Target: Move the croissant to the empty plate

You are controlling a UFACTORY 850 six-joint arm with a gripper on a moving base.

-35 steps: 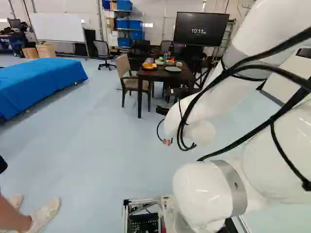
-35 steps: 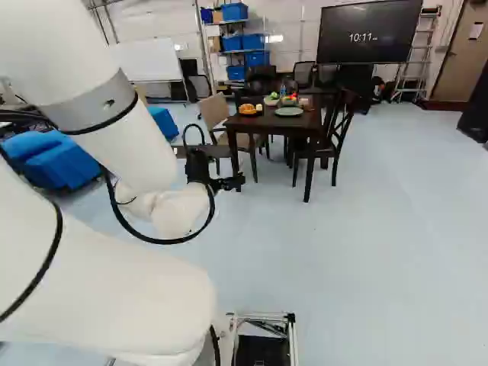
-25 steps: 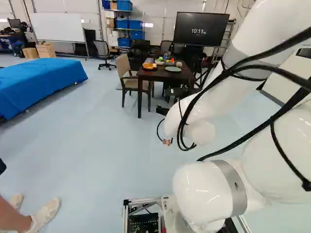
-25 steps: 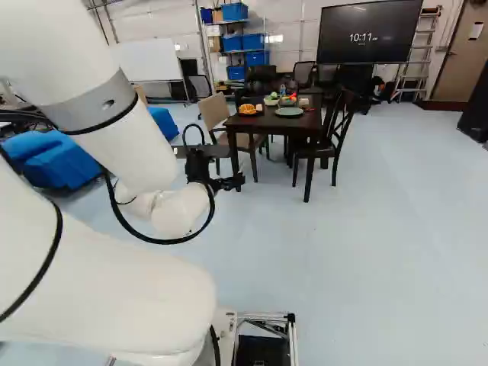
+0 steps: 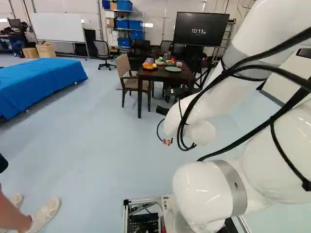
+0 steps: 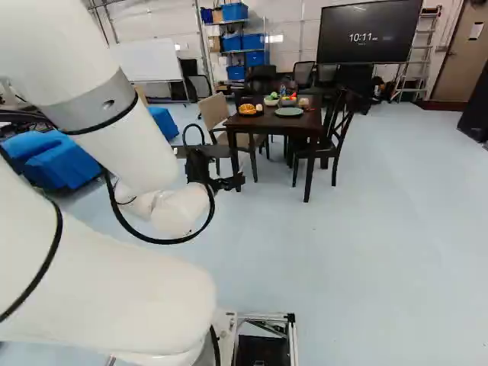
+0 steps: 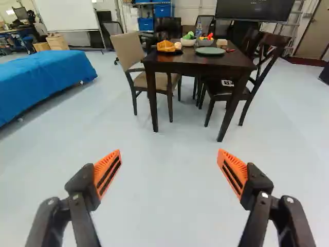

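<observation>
Croissant too small to tell, wrist view alone showing both pads (image 7: 107, 174)

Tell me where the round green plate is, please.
Right of centre in the right base view, the plate lies on the dark wooden table, in front of the grey bowl.

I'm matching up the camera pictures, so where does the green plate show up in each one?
Left base view: green plate just right of the upper middle, on the dark table.
Right base view: right of the upper middle, on that table.
Wrist view: on the table, ahead of the open fingers.
Shared landmark: the big dark screen beyond the table.
</observation>
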